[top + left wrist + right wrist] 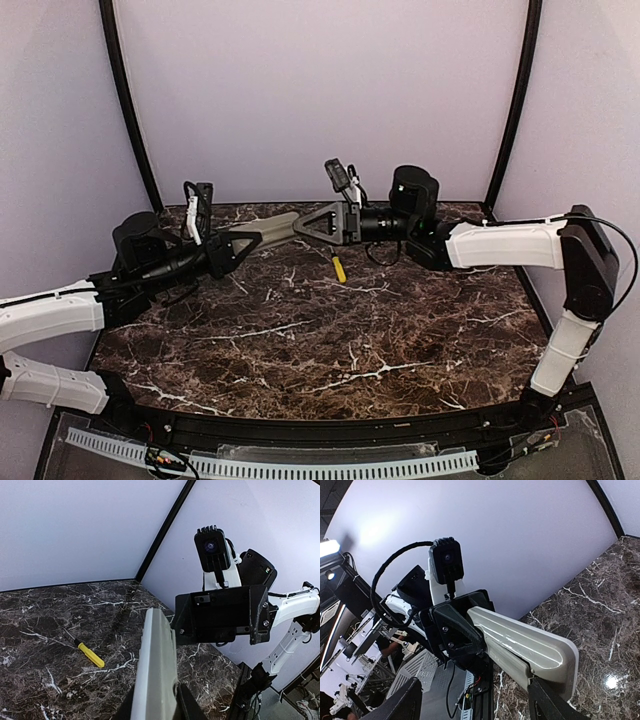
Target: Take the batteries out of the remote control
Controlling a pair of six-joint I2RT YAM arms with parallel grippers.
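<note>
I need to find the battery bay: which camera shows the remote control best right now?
Right wrist: the remote control is large and close, one broad face turned to the camera. Left wrist sees it foreshortened, nearly edge-on. The top view shows it small, in the air over the table.

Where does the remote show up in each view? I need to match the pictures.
Top external: the remote is in mid-air, just left of centre, above the far part of the table.
Left wrist: the remote is at bottom centre, rising edge-on.
Right wrist: the remote is at lower centre, running diagonally.
Shared landmark: the dark marbled table.
</note>
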